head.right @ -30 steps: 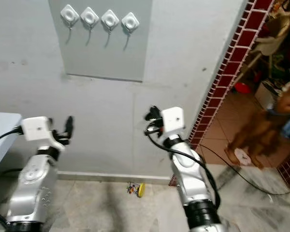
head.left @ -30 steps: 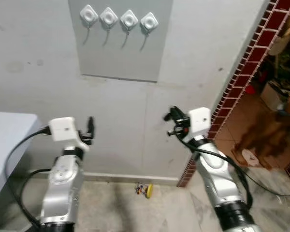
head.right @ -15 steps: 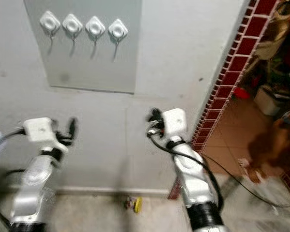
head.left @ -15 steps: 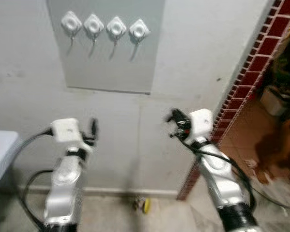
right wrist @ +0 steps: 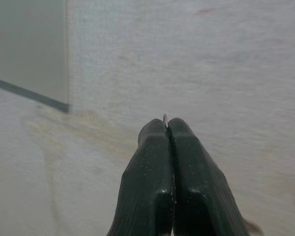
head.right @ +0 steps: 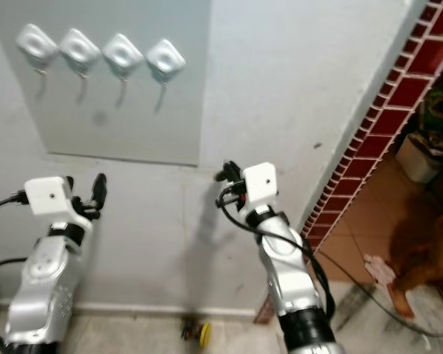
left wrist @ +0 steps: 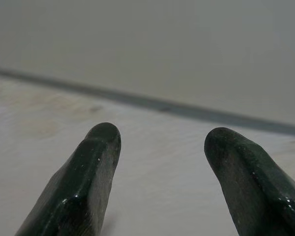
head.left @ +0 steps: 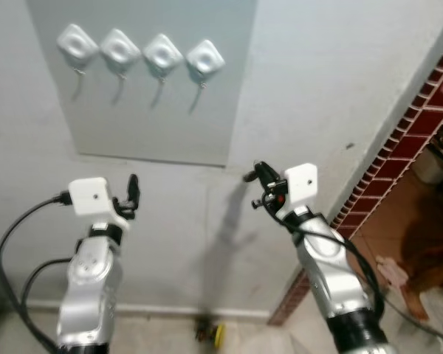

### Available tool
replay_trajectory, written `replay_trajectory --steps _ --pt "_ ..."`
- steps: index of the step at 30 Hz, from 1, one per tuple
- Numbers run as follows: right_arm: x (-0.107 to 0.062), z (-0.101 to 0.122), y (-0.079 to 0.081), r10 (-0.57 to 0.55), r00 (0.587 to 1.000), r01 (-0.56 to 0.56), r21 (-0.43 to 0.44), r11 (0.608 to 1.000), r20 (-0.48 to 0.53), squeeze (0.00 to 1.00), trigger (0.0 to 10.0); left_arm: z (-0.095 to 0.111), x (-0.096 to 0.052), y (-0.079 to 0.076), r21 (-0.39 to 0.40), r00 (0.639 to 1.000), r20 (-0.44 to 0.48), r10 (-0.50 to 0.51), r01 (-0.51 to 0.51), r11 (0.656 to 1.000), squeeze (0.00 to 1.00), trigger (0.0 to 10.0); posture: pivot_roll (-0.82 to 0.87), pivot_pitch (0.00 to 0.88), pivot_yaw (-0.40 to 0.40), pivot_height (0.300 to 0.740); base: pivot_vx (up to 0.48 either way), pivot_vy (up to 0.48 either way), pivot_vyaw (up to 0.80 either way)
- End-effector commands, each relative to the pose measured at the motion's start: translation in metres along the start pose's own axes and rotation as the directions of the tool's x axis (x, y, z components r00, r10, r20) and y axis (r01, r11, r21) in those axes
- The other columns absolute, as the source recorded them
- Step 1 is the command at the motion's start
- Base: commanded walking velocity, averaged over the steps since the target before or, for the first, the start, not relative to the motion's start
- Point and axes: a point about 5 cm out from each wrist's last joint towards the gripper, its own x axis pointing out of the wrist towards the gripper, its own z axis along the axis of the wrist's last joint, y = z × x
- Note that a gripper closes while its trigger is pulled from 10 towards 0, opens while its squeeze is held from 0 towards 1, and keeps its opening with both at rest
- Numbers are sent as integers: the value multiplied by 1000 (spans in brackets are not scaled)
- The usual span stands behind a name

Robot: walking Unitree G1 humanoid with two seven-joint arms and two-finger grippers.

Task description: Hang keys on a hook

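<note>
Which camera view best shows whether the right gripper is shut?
The right wrist view: the right gripper has its fingers pressed together, a thin metal sliver poking out at the tips. The eye views show it small and side-on, raised before the wall.

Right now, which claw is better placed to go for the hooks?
Right. The right claw is shut on a thin metal loop and raised near the panel's lower corner, below and to the right of the rightmost hook. The left claw is open and empty.
</note>
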Motion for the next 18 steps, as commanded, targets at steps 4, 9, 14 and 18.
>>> replay_trajectory --steps 4,9,14,18 --pt "2 4 4 17 1000 -17 4 1000 13 0 10000 9 -3 2 13 999 44 -20 20 1000 0 10000 -28 1 -66 740 0 0 0" --pt "3 5 6 32 999 -32 8 999 15 0 10000 10 -5 -4 24 996 50 -69 68 997 0 10000 -29 3 -66 740 0 0 0" --pt "3 8 9 69 997 -69 8 998 25 0 10000 14 -7 -11 50 990 60 -129 126 991 0 10000 -29 5 -65 740 0 0 0" --pt "4 17 17 165 984 -166 7 986 68 0 10000 20 -9 -21 75 977 84 -194 188 979 0 10000 -30 7 -65 740 0 0 0"
